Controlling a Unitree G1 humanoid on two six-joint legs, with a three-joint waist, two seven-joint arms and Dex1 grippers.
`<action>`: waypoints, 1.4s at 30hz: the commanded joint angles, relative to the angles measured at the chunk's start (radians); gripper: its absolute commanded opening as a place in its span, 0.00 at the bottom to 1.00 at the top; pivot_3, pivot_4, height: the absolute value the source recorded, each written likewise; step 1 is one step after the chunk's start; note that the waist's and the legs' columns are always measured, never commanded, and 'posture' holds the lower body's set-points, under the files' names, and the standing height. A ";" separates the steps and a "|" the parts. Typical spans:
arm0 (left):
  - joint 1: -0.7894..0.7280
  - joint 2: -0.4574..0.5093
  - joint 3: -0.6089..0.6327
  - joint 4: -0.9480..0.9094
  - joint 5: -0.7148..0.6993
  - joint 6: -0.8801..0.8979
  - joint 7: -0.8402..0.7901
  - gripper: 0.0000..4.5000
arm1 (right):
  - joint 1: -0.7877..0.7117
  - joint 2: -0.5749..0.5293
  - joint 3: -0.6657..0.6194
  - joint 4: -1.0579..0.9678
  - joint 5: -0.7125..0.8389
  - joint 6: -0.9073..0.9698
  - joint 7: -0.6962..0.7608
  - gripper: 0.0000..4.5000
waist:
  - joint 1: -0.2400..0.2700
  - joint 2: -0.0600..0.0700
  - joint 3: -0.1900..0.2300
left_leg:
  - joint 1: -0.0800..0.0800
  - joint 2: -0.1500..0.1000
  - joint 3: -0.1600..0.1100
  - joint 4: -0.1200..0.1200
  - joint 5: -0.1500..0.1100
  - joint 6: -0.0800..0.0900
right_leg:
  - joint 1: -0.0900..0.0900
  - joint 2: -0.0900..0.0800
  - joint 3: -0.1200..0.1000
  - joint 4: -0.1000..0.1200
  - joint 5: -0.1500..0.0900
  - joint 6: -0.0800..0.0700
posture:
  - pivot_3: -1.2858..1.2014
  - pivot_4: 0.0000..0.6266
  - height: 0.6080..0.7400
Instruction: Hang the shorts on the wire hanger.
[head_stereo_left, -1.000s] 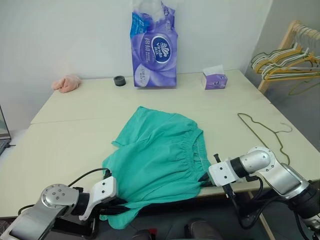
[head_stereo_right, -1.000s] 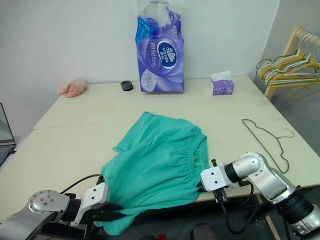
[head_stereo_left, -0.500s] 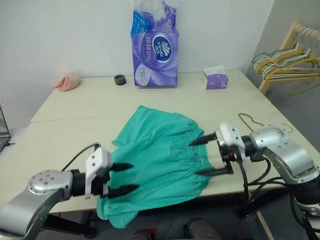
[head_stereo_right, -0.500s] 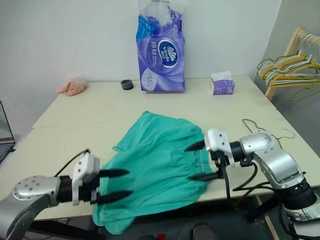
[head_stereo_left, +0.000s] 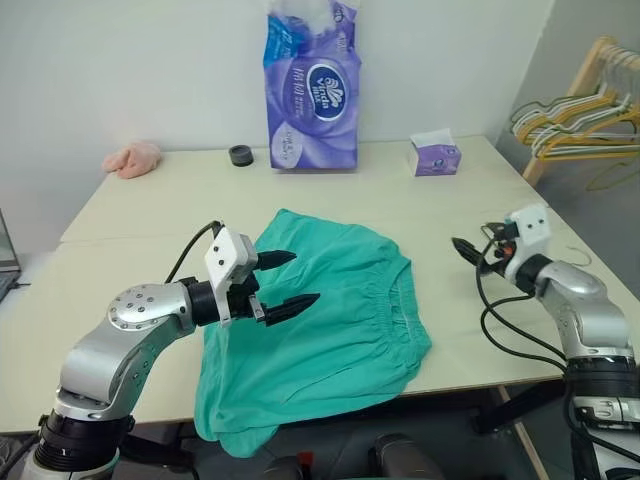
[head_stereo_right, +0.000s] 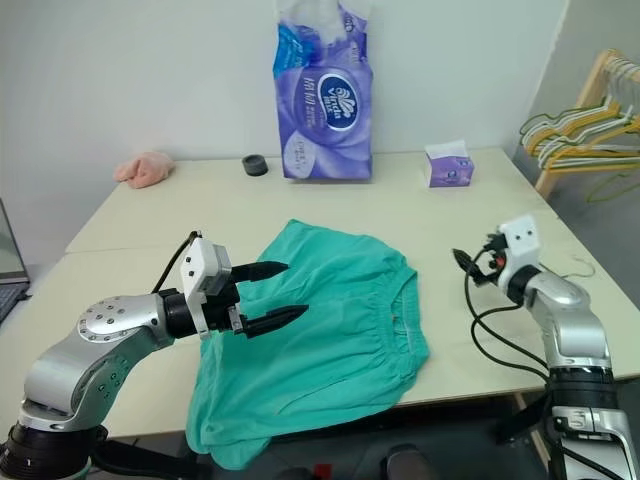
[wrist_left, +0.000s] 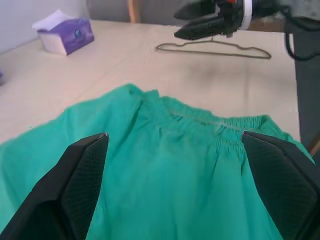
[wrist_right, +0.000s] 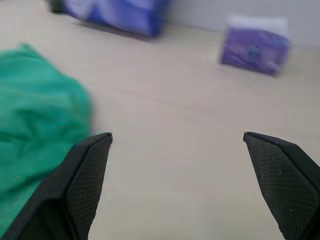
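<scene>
Both arms have just let go and lifted off the near edge of the surface (head_stereo_left: 130, 210)! The left end effector (head_stereo_left: 288, 280) hovers over the teal-green shorts (head_stereo_left: 330, 320) with its fingers spread wide and empty, and the right end effector (head_stereo_left: 470, 250) has swung out toward the right side, fingers apart and empty too. The shorts lie spread flat by the near edge, waistband toward the right, one leg hem drooping over that edge. The wire hanger (wrist_left: 215, 47) rests flat near the right edge, well apart from the shorts, just beyond the right end effector. With the cloth released and laid out, the hanger looks like the next target, though nothing is threaded yet.
</scene>
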 joint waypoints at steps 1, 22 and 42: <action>-0.063 0.018 -0.048 0.003 -0.013 0.005 -0.062 1.00 | 0.004 -0.019 -0.058 0.061 -0.046 -0.007 -0.103 1.00 | -0.013 0.000 0.000 | 0.000 0.000 0.000 0.000 0.000 0.000 | 0.000 0.000 0.000 0.000 0.000 0.000 | 0.42 0.05 1.00; -0.219 0.022 -0.175 0.070 0.090 -0.050 -0.179 1.00 | -0.465 -0.124 0.017 1.007 -0.198 -0.043 -0.096 0.91 | -0.094 0.002 0.003 | 0.003 0.002 0.003 0.001 0.001 0.001 | 0.003 0.010 0.005 -0.001 0.000 0.002 | 0.42 0.08 1.00; -0.199 0.021 -0.104 0.131 0.116 -0.054 -0.105 1.00 | -0.444 -0.094 0.016 0.956 -0.203 -0.116 -0.077 0.01 | -0.088 -0.006 -0.002 | 0.004 0.002 0.000 0.002 0.001 0.001 | 0.006 0.010 0.002 -0.001 -0.002 0.005 | 0.42 0.07 1.00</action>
